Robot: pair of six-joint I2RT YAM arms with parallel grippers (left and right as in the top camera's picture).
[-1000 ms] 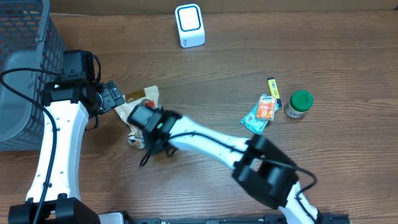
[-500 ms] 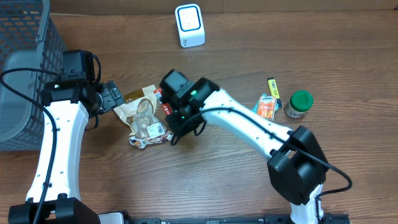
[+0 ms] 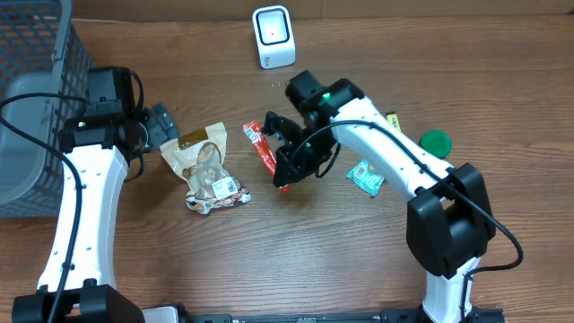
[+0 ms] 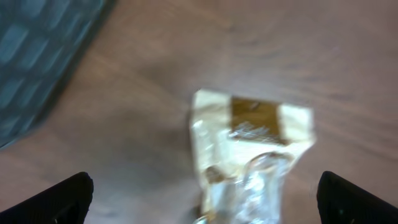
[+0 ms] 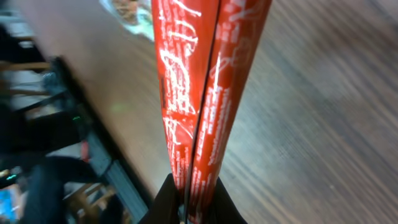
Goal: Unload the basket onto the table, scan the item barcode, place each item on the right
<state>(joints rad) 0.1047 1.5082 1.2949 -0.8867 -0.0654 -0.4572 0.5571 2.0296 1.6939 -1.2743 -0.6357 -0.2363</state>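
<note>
Red packet (image 3: 263, 152) is clamped by its end in the right gripper (image 3: 286, 178), mid-table. Pickup is judged done; presentation to the scanner (image 3: 273, 36) at twelve o'clock is left. The left gripper (image 3: 166, 121) is spread wide, nothing held.

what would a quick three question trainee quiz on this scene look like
1. True or false: the left pincer grips the clear snack bag.
2. The right pincer holds: A green-lidded jar, B red packet, C white scanner.
3. Fill in: the snack bag lies on the ___.
Key: 1 false, it stands open; 2 B; 3 table.
</note>
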